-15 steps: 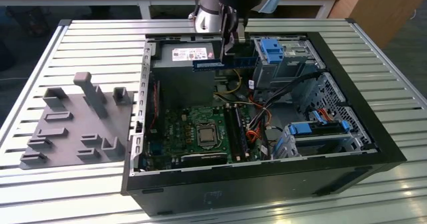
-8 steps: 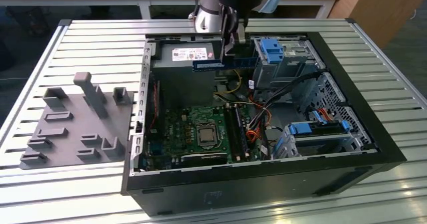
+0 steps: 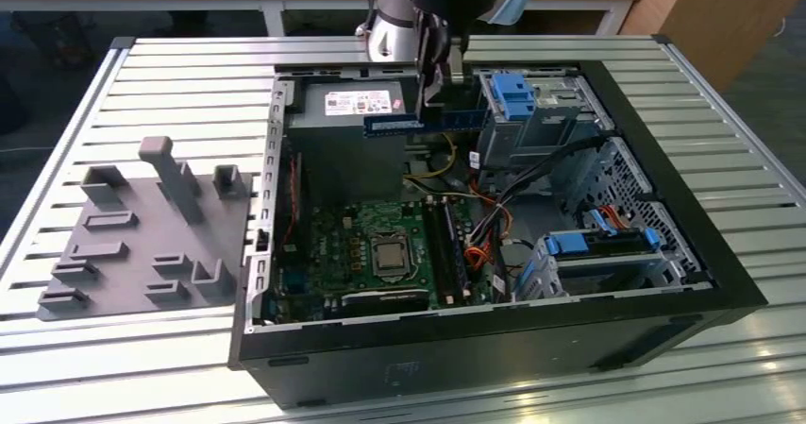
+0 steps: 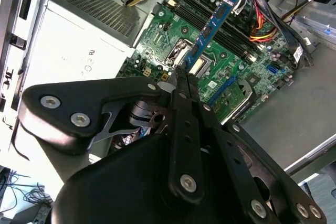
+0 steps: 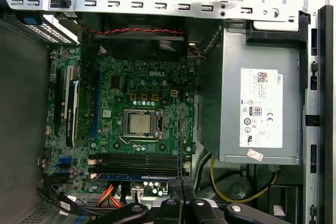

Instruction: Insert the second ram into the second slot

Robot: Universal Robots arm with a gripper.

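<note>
Above the open computer case (image 3: 504, 334), my gripper (image 3: 437, 103) is clamped on the second ram (image 3: 391, 125), a thin blue stick that hangs level in the air and touches nothing else. From the exterior view it sits between the grey power supply (image 3: 340, 131) and the drive cage, clear of the motherboard below.

In the second wrist view the two fingers meet at the gripper (image 4: 181, 74), with the second ram (image 4: 212, 24) running away from them over the motherboard towards the dark memory slots. In the first wrist view those memory slots (image 5: 136, 159) lie just beside the processor socket (image 5: 139, 123), and the stick's thin edge runs crosswise to them.

Things crowding the space:
- One bundle of orange and red cables (image 4: 262, 31), lying close to one end of the slots.
- One power supply (image 5: 252, 66), walling off one side of the board.
- Two blue drive-bay clips (image 3: 514, 93) (image 3: 590, 245), both on the exterior view's right.

Outside the case, on the exterior view's left, one grey fixture tray (image 3: 132, 235) with several upright pegs rests on the slatted metal table (image 3: 126, 367).
</note>
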